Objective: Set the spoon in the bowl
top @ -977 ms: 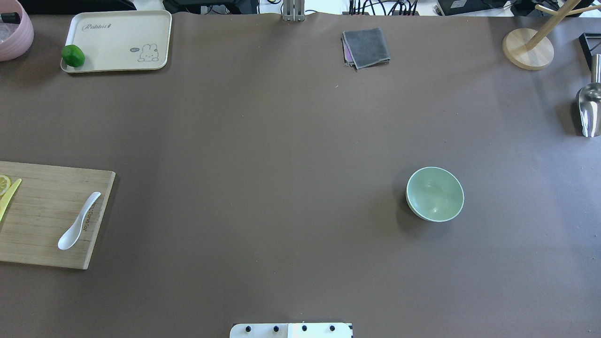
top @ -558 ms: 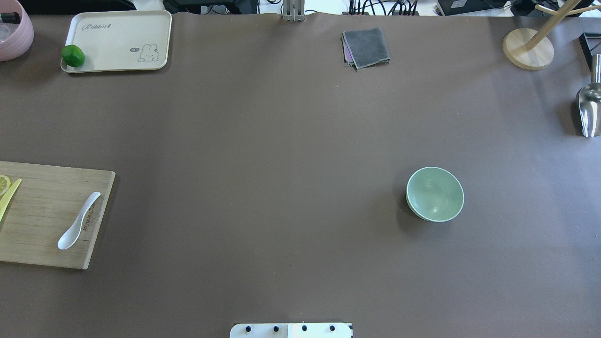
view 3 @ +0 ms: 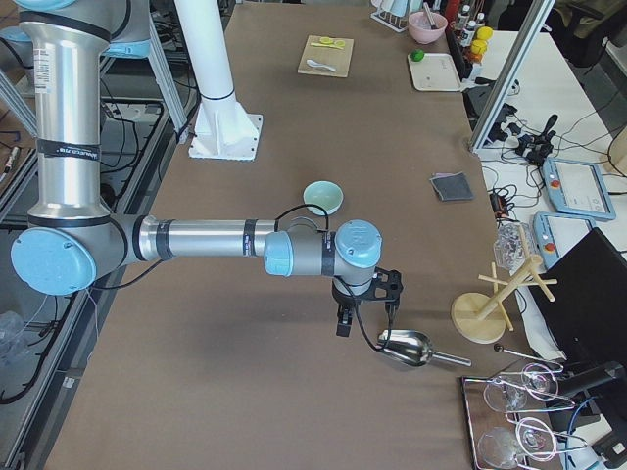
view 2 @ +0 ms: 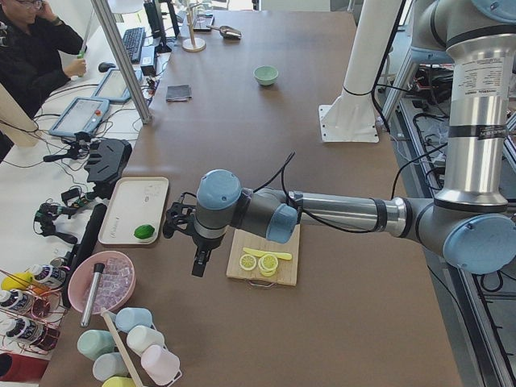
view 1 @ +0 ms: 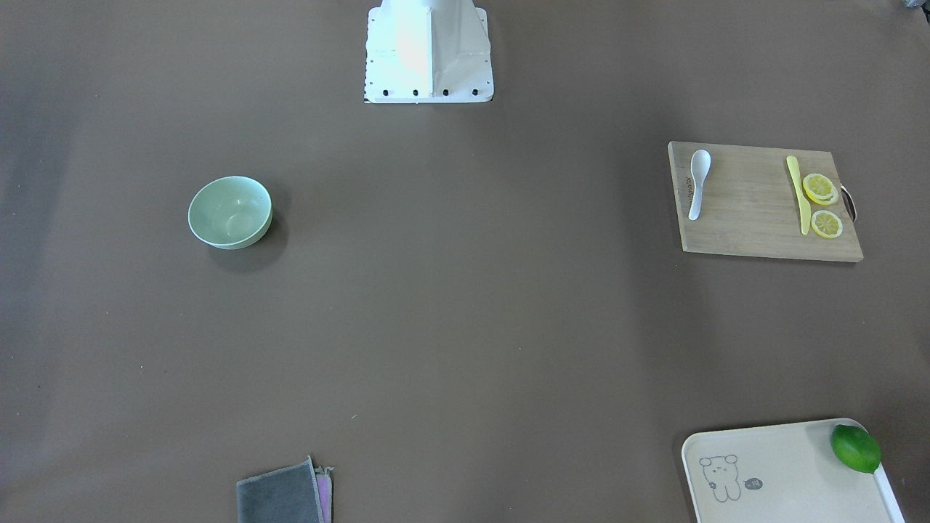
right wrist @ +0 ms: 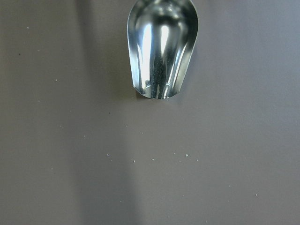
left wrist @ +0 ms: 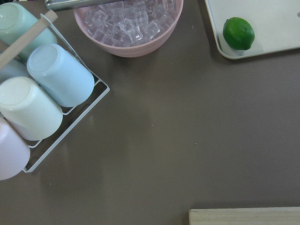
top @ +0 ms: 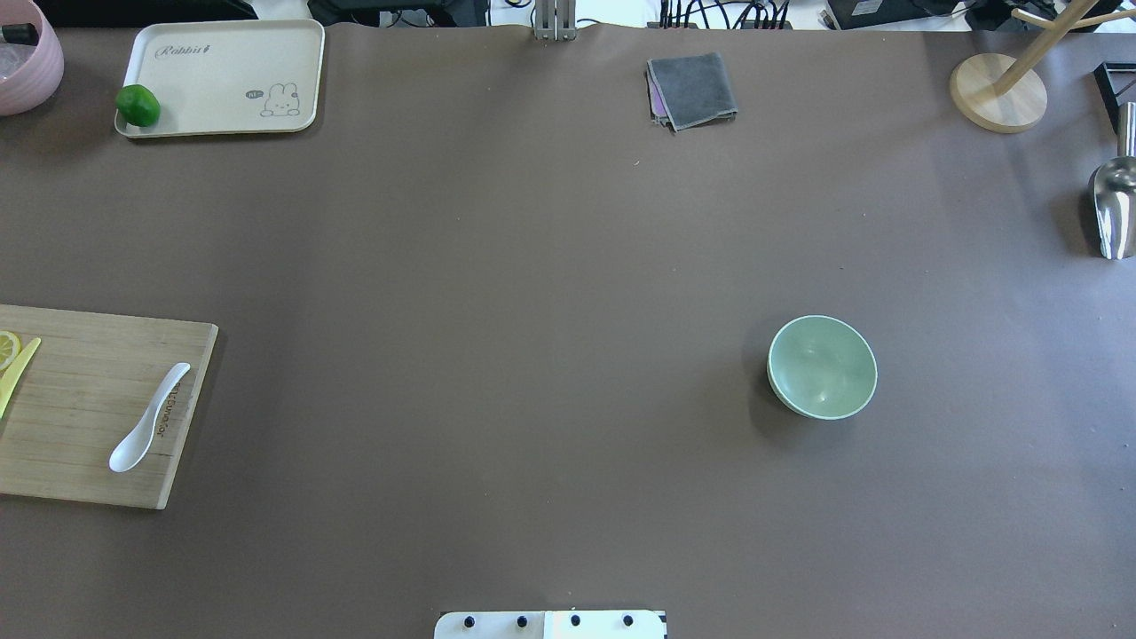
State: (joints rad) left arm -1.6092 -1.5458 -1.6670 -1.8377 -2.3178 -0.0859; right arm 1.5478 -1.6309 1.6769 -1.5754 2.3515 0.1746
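Overhead exterior: spoon (top: pixel 149 418) is laid flat on board (top: pixel 80 426) at 8 o'clock; bowl (top: pixel 822 366) is set upright at 4 o'clock to receive it. Left gripper (view 2: pixel 198 261), right gripper (view 3: pixel 345 321): both open and empty.

Big brown matte counter (top: pixel 532 266) fills pretty much every shot. Along one long side sits a white desk (view 2: pixel 24 179) cluttered with a tablet (view 2: pixel 78 117), a keyboard (view 2: pixel 134 42) and loose cables. A slanted aluminium post (view 2: pixel 122 60) stands at the counter's edge. Lighting's soft and even, shadows faint.
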